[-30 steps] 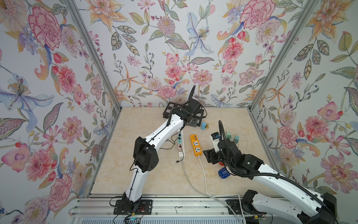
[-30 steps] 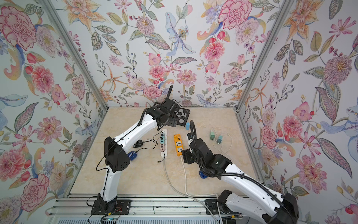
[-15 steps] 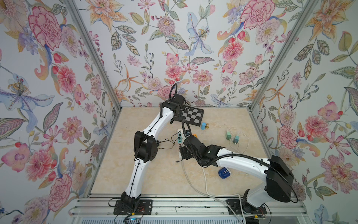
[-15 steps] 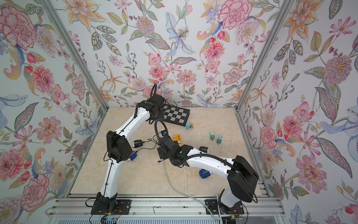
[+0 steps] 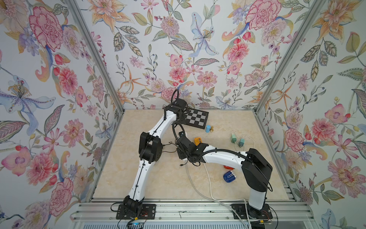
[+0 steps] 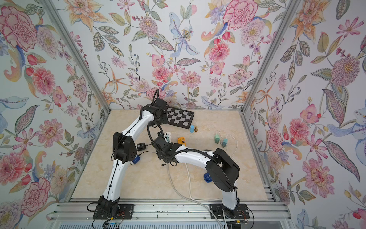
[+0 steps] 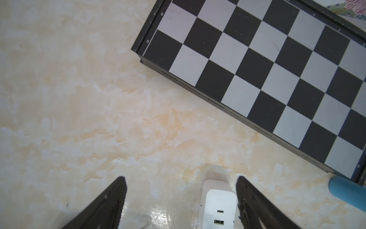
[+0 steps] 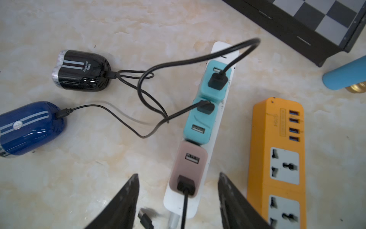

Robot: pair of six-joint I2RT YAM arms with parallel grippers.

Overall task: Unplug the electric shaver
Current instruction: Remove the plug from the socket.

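Marbled beige tabletop (image 8: 99, 29): white power strip (image 8: 214, 134) just below the right gripper (image 8: 178, 175), orange power strip (image 8: 261, 158) alongside, black shaver (image 8: 81, 72), blue shaver (image 8: 27, 128), chessboard (image 8: 316, 19) beyond.

A chessboard (image 5: 196, 119) lies along the far edge of the table (image 5: 150, 178), with a blue cylinder (image 5: 207, 128) and a small brass piece (image 5: 211, 129) just beside its corner. An orange power strip (image 8: 277, 158) sits mid-table, and two green adapters (image 5: 233, 137) stand close together toward the right edge
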